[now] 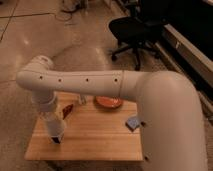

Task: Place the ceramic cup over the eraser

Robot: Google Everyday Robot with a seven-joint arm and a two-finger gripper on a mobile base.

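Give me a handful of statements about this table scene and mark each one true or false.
1. The gripper is low over the wooden table's left part. True.
2. The orange bowl sits on the floor. False: it is on the table, near the far edge.
3. A black office chair stands beyond the table. True.
4. The light-blue piece lies at the table's left edge. False: it lies near the right edge.
5. The slim red-brown object is on the table. True.
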